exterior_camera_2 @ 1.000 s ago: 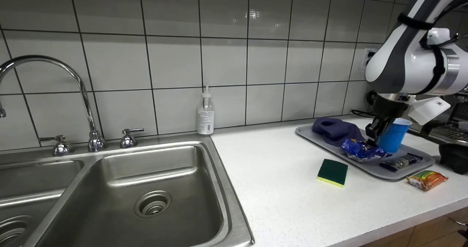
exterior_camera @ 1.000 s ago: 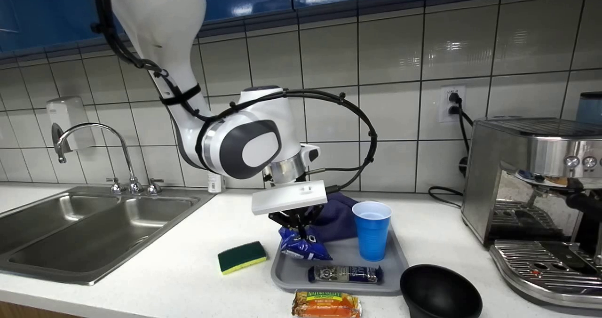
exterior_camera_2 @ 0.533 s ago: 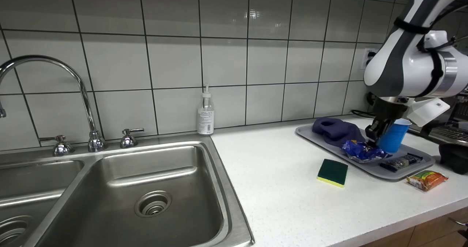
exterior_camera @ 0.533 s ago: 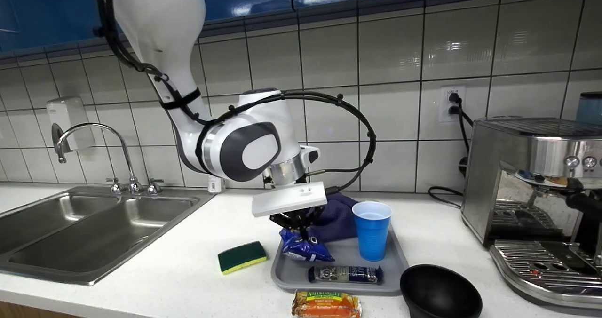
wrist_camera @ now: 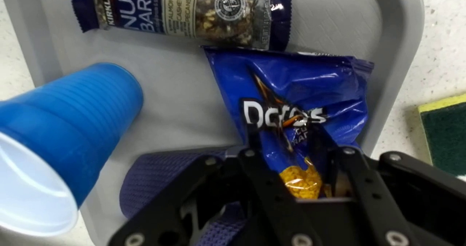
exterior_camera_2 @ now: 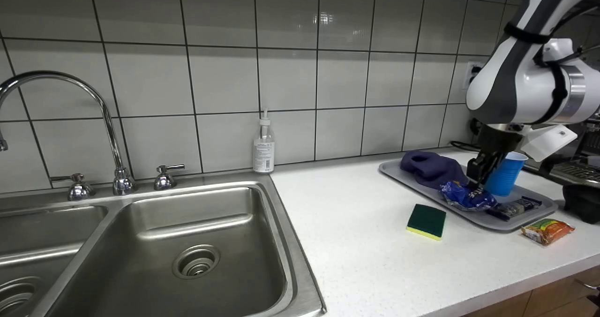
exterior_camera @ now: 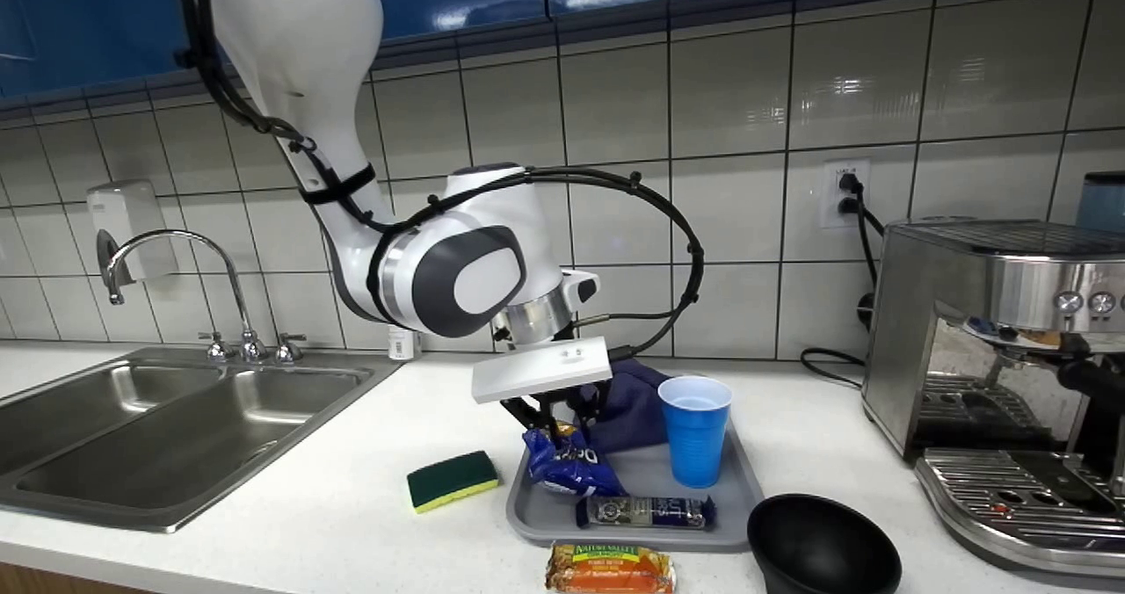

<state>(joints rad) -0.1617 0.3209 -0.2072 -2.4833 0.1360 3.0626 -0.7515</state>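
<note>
White countertop [exterior_camera: 352, 488] spread under and around the gripper [wrist_camera: 287, 135]. Well apart on one side of it lay the double-bowl sink [exterior_camera_2: 286, 232], its rim bordering a broad stretch of counter; well apart on the opposite side stood the espresso machine [exterior_camera: 1011, 339]. Directly below the gripper was the grey tray [wrist_camera: 174, 104], raised along its rim. The purple cloth [exterior_camera_2: 431, 169] crowded the gripper from behind, toward the tiled wall [exterior_camera: 729, 216]. Forward on the machine side sat the black bowl [exterior_camera: 826, 546], just beside the tray's corner. Nearer on that side, the blue plastic cup [exterior_camera: 694, 440] stood upright inside the rim, with a lane of tray floor on its gripper side. The Doritos bag [wrist_camera: 309, 78] lay on the tray right beneath the gripper, which was released: the fingers [wrist_camera: 254, 138] stood parted, with part of the bag between them; whether their tips touched it could not be told. The bag's sink-side corner lay close to the rim. Past that rim, across a narrow strip of counter, lay the green-and-yellow sponge [exterior_camera: 453, 481]. In front of the gripper, the Kirkland Nut Bars packet [wrist_camera: 182, 13] lay just beside the bag's edge, and beyond the front rim, the Nature Valley bar [exterior_camera: 609, 568].
</note>
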